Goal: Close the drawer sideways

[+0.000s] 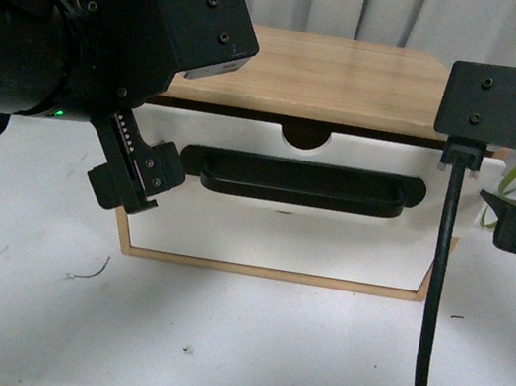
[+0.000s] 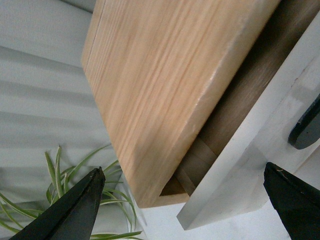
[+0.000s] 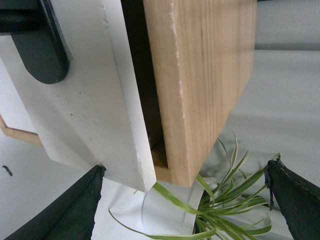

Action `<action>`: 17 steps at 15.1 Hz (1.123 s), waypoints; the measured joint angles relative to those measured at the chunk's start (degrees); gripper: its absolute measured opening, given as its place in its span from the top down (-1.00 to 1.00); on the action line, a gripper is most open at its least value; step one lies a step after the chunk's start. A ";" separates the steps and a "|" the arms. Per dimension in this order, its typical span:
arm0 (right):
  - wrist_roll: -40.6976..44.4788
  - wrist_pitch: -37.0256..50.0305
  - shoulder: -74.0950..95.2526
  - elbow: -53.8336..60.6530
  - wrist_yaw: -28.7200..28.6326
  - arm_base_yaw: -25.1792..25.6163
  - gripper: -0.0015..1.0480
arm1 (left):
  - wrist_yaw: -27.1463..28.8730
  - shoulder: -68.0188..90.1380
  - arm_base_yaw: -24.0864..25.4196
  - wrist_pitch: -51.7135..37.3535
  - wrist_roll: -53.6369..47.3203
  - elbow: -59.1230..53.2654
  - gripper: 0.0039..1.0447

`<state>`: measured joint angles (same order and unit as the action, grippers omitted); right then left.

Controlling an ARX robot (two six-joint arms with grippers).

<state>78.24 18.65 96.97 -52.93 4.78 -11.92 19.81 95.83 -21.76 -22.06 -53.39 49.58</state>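
The left gripper (image 2: 184,187) has its two black fingers (image 2: 75,210) spread wide, clamped on nothing. Framed between them are the near end of the drawer (image 2: 240,165) and the corner of the light wood cabinet (image 2: 165,90) that houses it. The drawer stands partly out: a dark gap shows between its white front and the cabinet body, with a wood side panel visible inside. One rounded end of the black bar handle (image 2: 306,127) shows close to one finger of this gripper. Beyond the other finger are the striped leaves of a spider plant (image 2: 65,175) against a pale pleated curtain (image 2: 40,95). The right gripper (image 3: 185,185) is also spread, holding nothing, and faces the opposite end of the drawer. The white front edge and the cabinet's wood corner sit between its fingertips, with the same gap between front and body. The handle's other end lies off to one side and more spider plant leaves to the other. In the front view both grippers flank the drawer front, one at each end, apart from it as far as can be told. The half-round notch (image 1: 305,137) lies midway between them in the top edge. A black cable (image 1: 433,324) hangs from the right arm down to the white table (image 1: 239,360). No writing can be read on any surface.
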 joint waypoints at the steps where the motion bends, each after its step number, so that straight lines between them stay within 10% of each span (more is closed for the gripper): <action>1: 0.00 0.72 1.25 -1.01 0.22 0.00 -0.88 | 0.13 1.46 0.28 -0.70 0.76 0.72 -0.88; 13: -5.09 1.92 0.87 -2.27 -0.42 -0.07 -0.88 | 0.22 4.33 0.79 -2.95 3.82 2.05 -0.88; 17: -25.92 -0.52 -14.64 7.13 -11.02 -2.45 -0.88 | -2.14 -10.12 0.66 -4.15 13.77 -5.55 -0.88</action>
<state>52.31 18.13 82.32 -45.80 -6.24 -14.37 17.67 85.71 -21.10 -26.22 -39.62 44.03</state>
